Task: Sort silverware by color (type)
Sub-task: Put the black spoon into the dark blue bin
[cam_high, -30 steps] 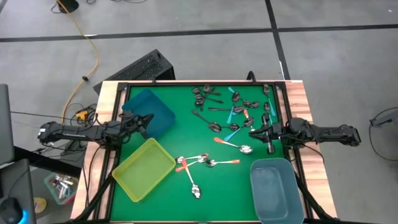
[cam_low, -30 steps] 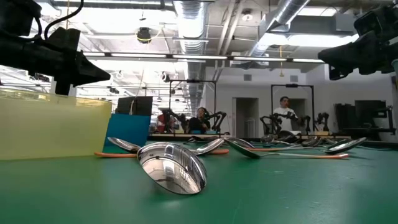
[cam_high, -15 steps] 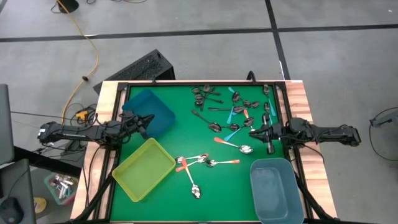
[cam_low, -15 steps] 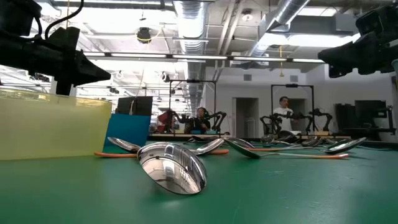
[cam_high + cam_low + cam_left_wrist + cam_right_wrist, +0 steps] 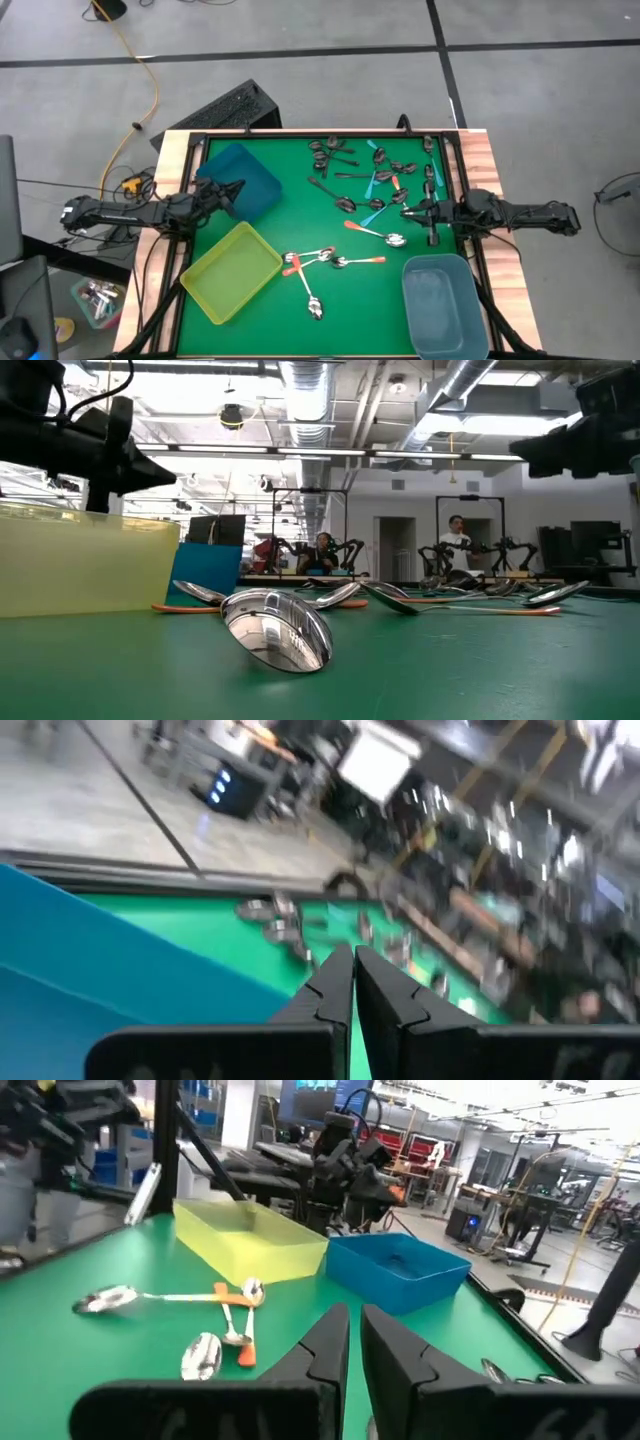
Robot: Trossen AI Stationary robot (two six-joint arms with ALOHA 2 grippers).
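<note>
High view: silverware (image 5: 372, 182) scattered over far-right bench (image 5: 300, 215), four spoons (image 5: 318, 262) mid-bench. Left claw (image 5: 236, 187) over blue bin (image 5: 243, 180); right claw (image 5: 408, 212) above spoons.
Left wrist: fingers (image 5: 330, 982) closed, empty.
Right wrist: fingers (image 5: 325, 1342) nearly closed, holding nothing.

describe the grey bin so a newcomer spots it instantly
Look at the green table from above, at the near corner on the right arm's side. The grey bin sits there, overhanging the mat's edge. Unlike the yellow bin and blue bin opposite, it is slate grey.
</note>
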